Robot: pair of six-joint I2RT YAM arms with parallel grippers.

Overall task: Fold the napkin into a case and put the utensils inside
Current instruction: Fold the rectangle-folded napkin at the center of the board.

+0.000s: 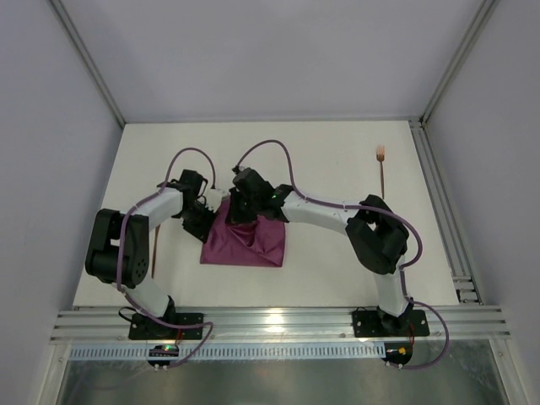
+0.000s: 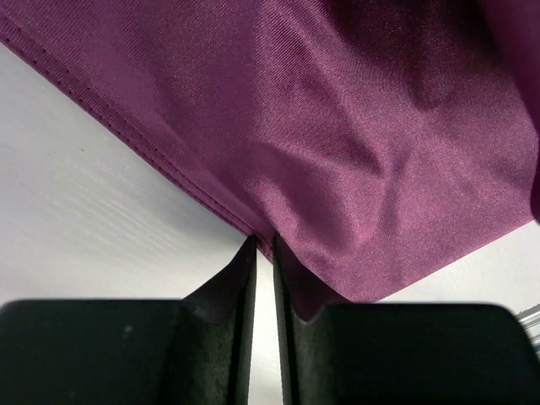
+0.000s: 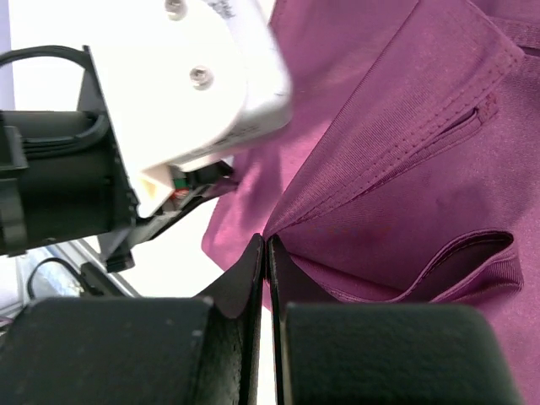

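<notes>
My napkin, a plain maroon-purple cloth with stitched hems, lies in the middle ahead of me as a rough layered rectangle, its far part drawn up into a creased peak. My copper fork lies flat well apart to my right, tines pointing away from me. The second thin copper utensil lies lengthways on my left, partly hidden.

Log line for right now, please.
stage: folding | left gripper: pinching napkin hem | right gripper: shut on napkin fold | fork: far right, untouched
</notes>
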